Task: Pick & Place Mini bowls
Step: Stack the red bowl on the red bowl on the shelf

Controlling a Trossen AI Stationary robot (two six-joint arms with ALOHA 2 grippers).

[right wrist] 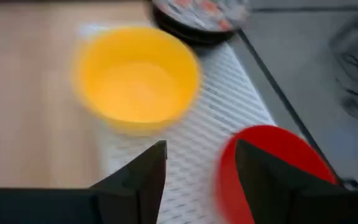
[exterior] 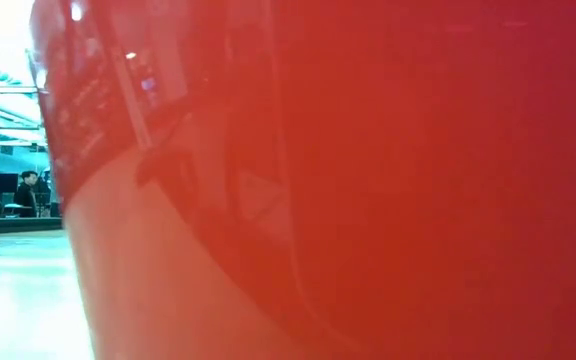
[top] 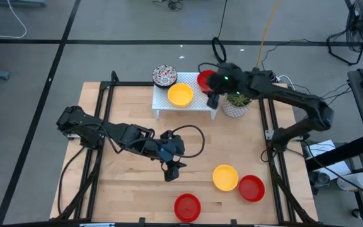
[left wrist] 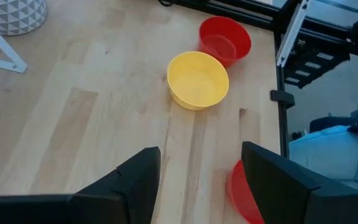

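A white rack [top: 180,107] at the table's far side carries a patterned bowl [top: 164,75], a yellow bowl [top: 180,94] and a red bowl [top: 205,79] at its right end. My right gripper [top: 213,99] hangs open over that right end. In the right wrist view the gripper [right wrist: 201,155] has one finger in front of the red bowl [right wrist: 278,155] and the yellow bowl [right wrist: 135,74] ahead of it. My left gripper [top: 171,171] is open above bare table, mid-table. A yellow bowl [top: 225,177] and two red bowls [top: 251,188] [top: 187,207] stand on the table near its near edge. My right gripper has one finger [right wrist: 260,180] standing at the near rim [right wrist: 224,171] of the red bowl on the rack, coming from above. I cannot tell whether it touches the bowl. The bowl sits flat on the rack.
A potted green plant [top: 236,103] stands just right of the rack, under my right arm. In the left wrist view my gripper [left wrist: 201,149] faces the yellow bowl [left wrist: 197,79] and a red bowl [left wrist: 224,38]. A red bowl [exterior: 368,180] fills the low view.
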